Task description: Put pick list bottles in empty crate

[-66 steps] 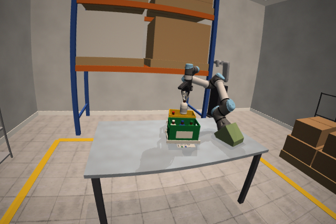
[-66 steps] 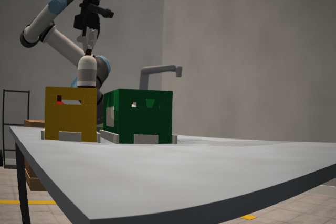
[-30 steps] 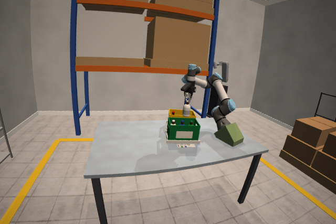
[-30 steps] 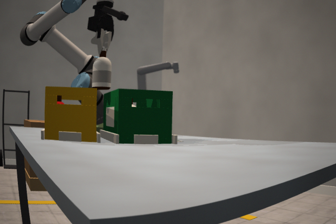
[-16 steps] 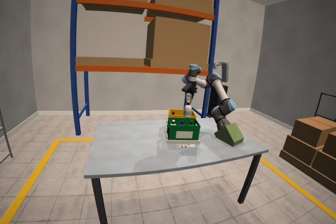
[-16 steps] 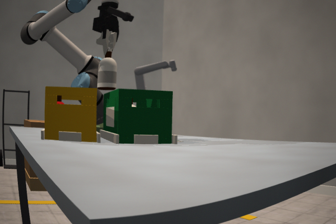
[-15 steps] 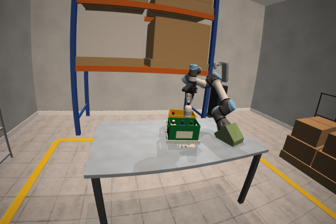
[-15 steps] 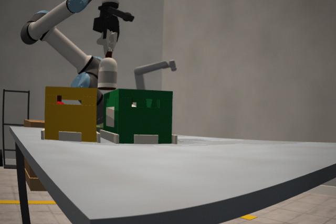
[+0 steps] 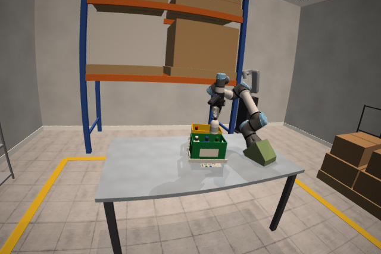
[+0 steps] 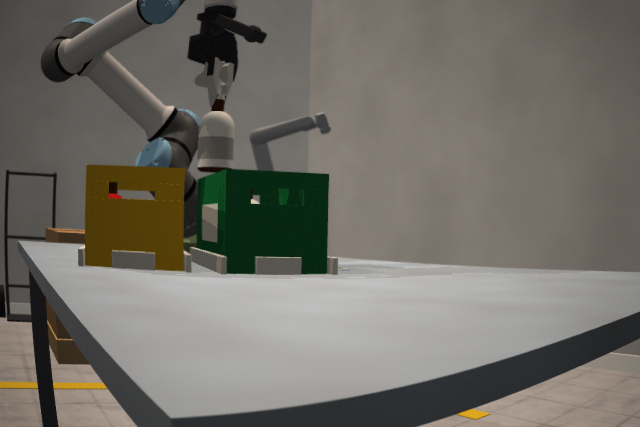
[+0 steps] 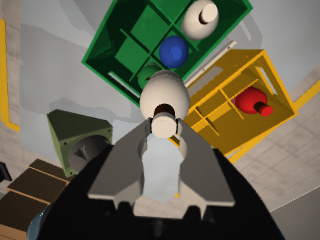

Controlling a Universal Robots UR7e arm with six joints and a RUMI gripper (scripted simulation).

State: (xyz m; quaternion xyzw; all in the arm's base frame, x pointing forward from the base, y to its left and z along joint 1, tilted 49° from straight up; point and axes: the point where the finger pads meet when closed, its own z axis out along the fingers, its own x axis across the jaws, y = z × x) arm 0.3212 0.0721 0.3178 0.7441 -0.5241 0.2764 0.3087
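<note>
My gripper (image 9: 215, 116) (image 10: 219, 98) (image 11: 164, 119) is shut on the neck of a white bottle (image 9: 214, 127) (image 10: 216, 139) (image 11: 164, 95). The bottle hangs upright, its base just above rim height near the green crate's edge facing the yellow crate. The green crate (image 9: 222, 150) (image 10: 276, 228) (image 11: 105, 42) holds a white bottle (image 9: 196, 139) (image 11: 196, 24), a blue bottle (image 9: 206, 139) (image 11: 174, 51) and a green bottle (image 9: 216, 140) (image 11: 148, 74) in one row. The yellow crate (image 10: 134, 228) (image 11: 283, 99) holds a red bottle (image 9: 196, 128) (image 11: 250, 100). The pick list (image 9: 211, 165) is too small to read.
Pale low strips (image 9: 207, 160) (image 10: 278, 265) edge both crates at their bases. An olive-green wedge-shaped block (image 9: 261, 153) (image 11: 75, 135) stands by the arm's base. A tall rack with cardboard boxes (image 9: 201, 45) stands behind the table (image 9: 144, 168).
</note>
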